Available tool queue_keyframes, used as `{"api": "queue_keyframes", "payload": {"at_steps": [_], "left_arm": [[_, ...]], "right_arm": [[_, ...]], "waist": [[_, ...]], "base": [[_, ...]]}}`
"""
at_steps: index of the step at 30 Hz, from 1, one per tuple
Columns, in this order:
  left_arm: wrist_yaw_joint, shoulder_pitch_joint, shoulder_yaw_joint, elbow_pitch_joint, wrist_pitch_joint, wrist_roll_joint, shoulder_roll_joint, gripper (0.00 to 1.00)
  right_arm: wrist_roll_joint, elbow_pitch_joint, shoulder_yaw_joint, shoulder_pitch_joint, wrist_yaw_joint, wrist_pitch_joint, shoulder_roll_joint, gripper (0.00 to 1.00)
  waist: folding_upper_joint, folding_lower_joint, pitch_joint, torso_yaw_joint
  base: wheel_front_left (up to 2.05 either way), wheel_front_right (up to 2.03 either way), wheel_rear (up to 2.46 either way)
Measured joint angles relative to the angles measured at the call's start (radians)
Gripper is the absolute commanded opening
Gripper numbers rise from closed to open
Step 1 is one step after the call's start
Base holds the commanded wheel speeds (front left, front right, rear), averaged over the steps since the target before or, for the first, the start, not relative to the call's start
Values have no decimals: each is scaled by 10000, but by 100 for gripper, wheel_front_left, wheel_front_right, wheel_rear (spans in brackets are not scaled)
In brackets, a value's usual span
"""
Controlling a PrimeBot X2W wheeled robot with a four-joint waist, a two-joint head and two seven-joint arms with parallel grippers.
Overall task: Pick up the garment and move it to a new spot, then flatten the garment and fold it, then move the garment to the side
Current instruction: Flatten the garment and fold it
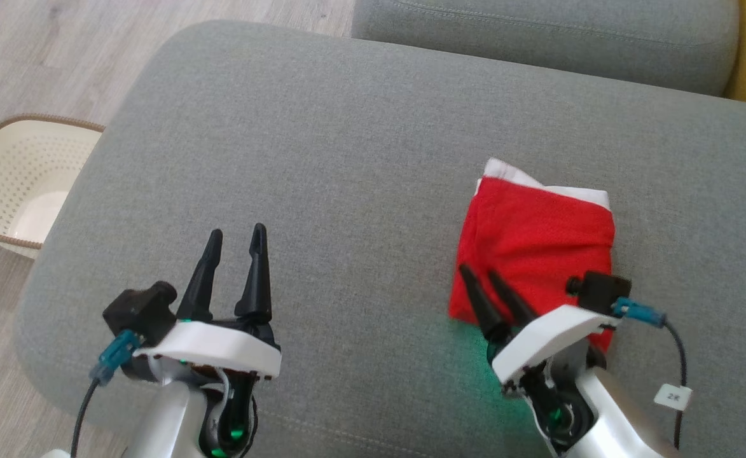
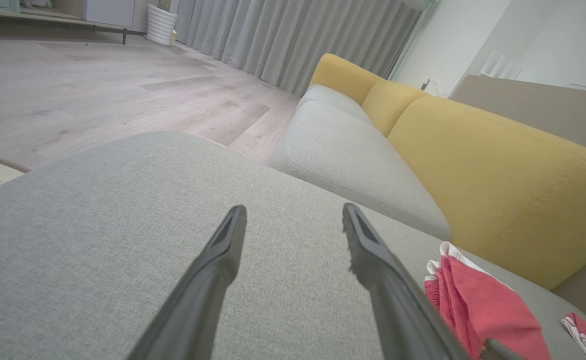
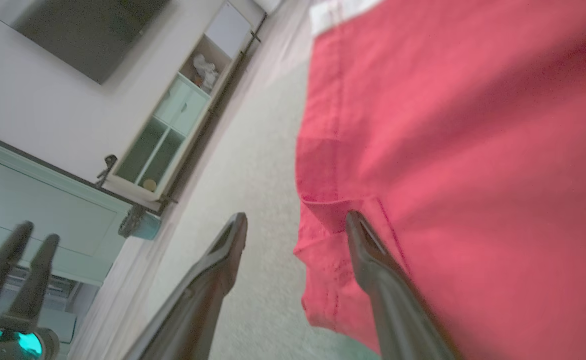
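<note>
The red garment, with a white band along its far edge, lies folded into a compact rectangle on the right part of the grey sofa cushion, well apart from the cream laundry basket on the floor to the left. The right gripper sits at the garment's near left corner with its fingers spread and gripping nothing: in the right wrist view one finger lies over the red cloth and the other over bare cushion. The left gripper hovers above empty cushion, fingers also wide. The cloth looks thin, light and limp, so it should weigh little, but the stacked layers would likely slide apart or fall open if pinched by the top sheet alone. A safer hold is probably at a folded edge or corner, taking all layers together, ideally one gripper per corner.
</note>
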Motion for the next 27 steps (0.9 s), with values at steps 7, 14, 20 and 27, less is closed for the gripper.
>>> {"api": "queue_keyframes", "payload": {"at_steps": [7,14,20,27], "left_arm": [[27,0,-23,-2,0,0,0,100],[23,0,29,12,0,2,0,100],[-12,0,121,-4,0,21,0,100],[-77,-2,209,-132,0,115,0,100]], "right_arm": [[192,972,326,-272,0,779,-17,100],[610,263,548,-607,0,614,-54,100],[690,-1137,15,-600,0,119,-474,100],[-1601,-1787,-1503,-470,0,-1246,-1390,100]], "waist": [[0,0,93,-32],[0,0,28,-354],[0,0,-207,-837],[0,0,-441,-1483]], "base": [[0,0,0],[0,0,0],[0,0,0],[0,0,0]]}}
